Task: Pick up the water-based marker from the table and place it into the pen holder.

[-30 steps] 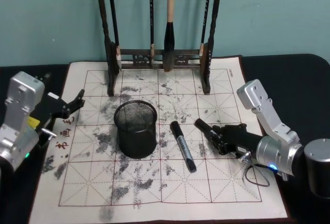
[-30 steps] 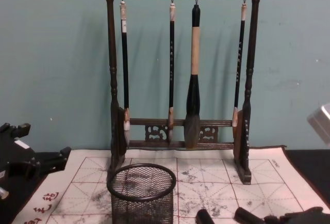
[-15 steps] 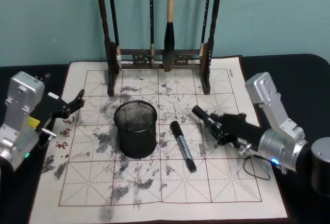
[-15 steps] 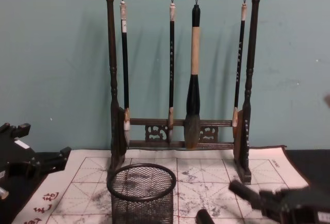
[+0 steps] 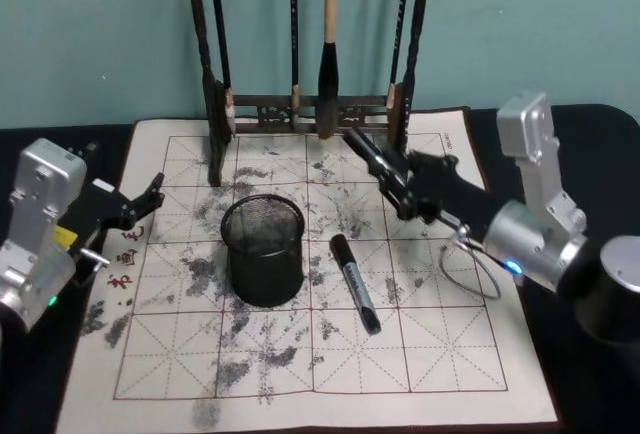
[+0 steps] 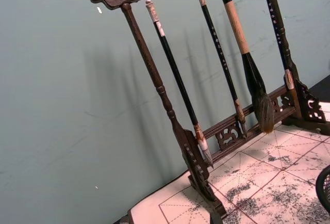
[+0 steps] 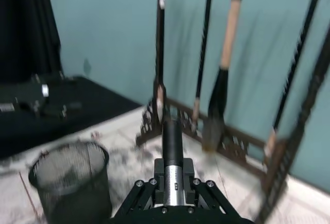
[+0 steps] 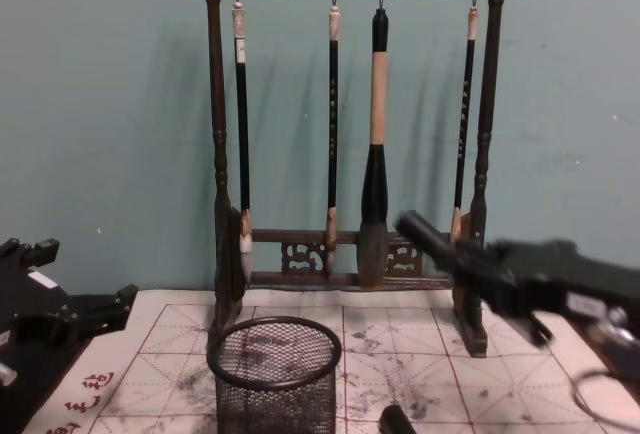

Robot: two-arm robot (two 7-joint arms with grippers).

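Observation:
My right gripper (image 5: 408, 190) is shut on a black and silver water-based marker (image 5: 372, 157), held in the air above the white gridded mat of the table (image 5: 420, 354), right of and beyond the pen holder (image 5: 263, 250). From the right wrist the marker (image 7: 172, 140) points forward out of the gripper (image 7: 174, 182), with the mesh pen holder (image 7: 72, 180) lower to one side. The chest view shows the marker (image 8: 432, 242) well above the pen holder's rim (image 8: 275, 354). A second marker (image 5: 355, 282) lies flat on the mat just right of the holder. My left gripper (image 5: 143, 205) rests open at the mat's left edge.
A tall brown brush rack (image 5: 310, 114) with several hanging brushes stands at the back of the mat, close behind the held marker (image 8: 350, 124). A loose cable loop (image 5: 470, 272) hangs under the right wrist. Stained mat lies in front of the holder.
The right gripper has risen off the mat with its marker and swung back-left toward the rack, now higher than the holder's rim. The left arm and the lying marker have not moved.

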